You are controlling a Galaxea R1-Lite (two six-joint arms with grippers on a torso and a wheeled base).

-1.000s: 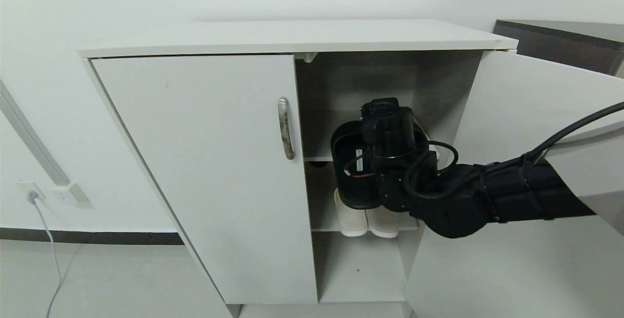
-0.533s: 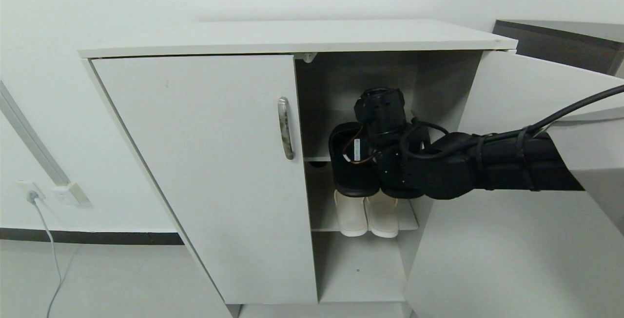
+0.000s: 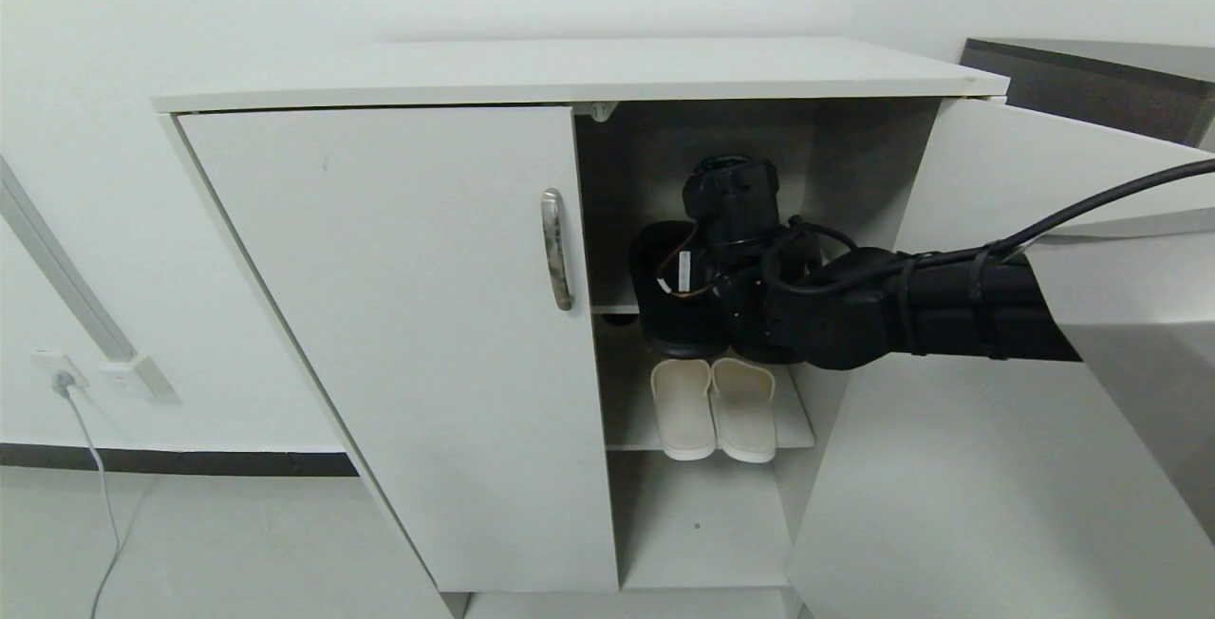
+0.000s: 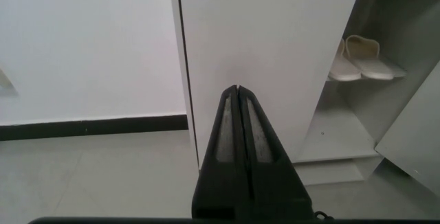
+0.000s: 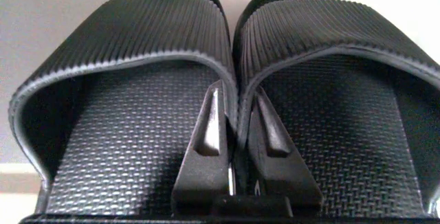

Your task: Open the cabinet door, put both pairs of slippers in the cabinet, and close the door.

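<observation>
The black slippers [image 5: 158, 80] are pinched by the right claw [image 5: 237, 124]: the two inner strap edges are pressed together between its fingers, so the pair is carried side by side. The slippers lie straight ahead of the claw, with the long axis pointing into the cabinet [image 3: 570, 68] and the toes, as it seems, away from the arm. In the head view the pair is held at the front edge of the upper shelf [image 3: 612, 309], and its near end hangs a little below that edge, so some lift is probably needed before a push inward.

The white slippers [image 3: 714, 407] are already placed on the shelf below. The right door [image 3: 997, 182] is open and the left door [image 3: 399, 315] is closed. The left claw [image 4: 237, 121] is pressed together, holds nothing, and is kept low before the closed door. White walls and a pale floor are seen around.
</observation>
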